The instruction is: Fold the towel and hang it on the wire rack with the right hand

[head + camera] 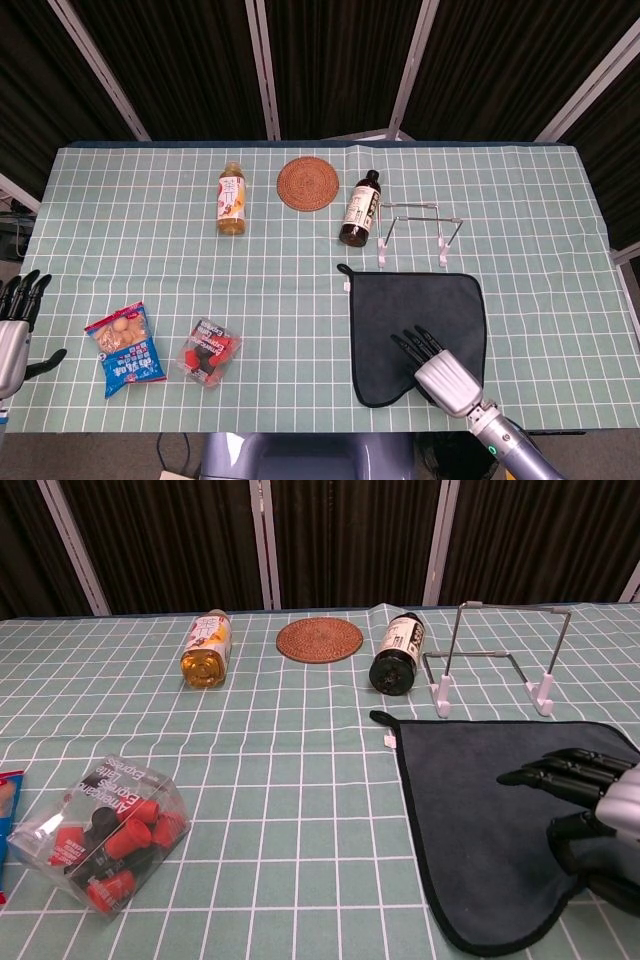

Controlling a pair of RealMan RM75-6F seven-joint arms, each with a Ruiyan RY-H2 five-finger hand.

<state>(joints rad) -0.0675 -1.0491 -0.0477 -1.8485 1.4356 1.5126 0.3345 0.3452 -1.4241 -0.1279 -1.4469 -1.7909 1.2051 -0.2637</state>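
A dark grey towel [410, 310] lies spread on the checked cloth at the front right, with a small loop at its far left corner. My right hand [435, 365] is on the towel's near right part. That corner has come off the table with the hand, so the hand grips it, fingers pointing away from me. In the chest view the towel [480, 780] slants up under the right hand [590, 800]. The wire rack [415, 230] stands just behind the towel. My left hand [15, 325] hangs open off the table's left edge.
A dark bottle [360, 208] lies just left of the rack. A juice bottle [231, 198] and a woven coaster [308, 183] sit further back. A blue snack bag [125, 348] and a clear pack of red pieces [209, 352] lie at the front left.
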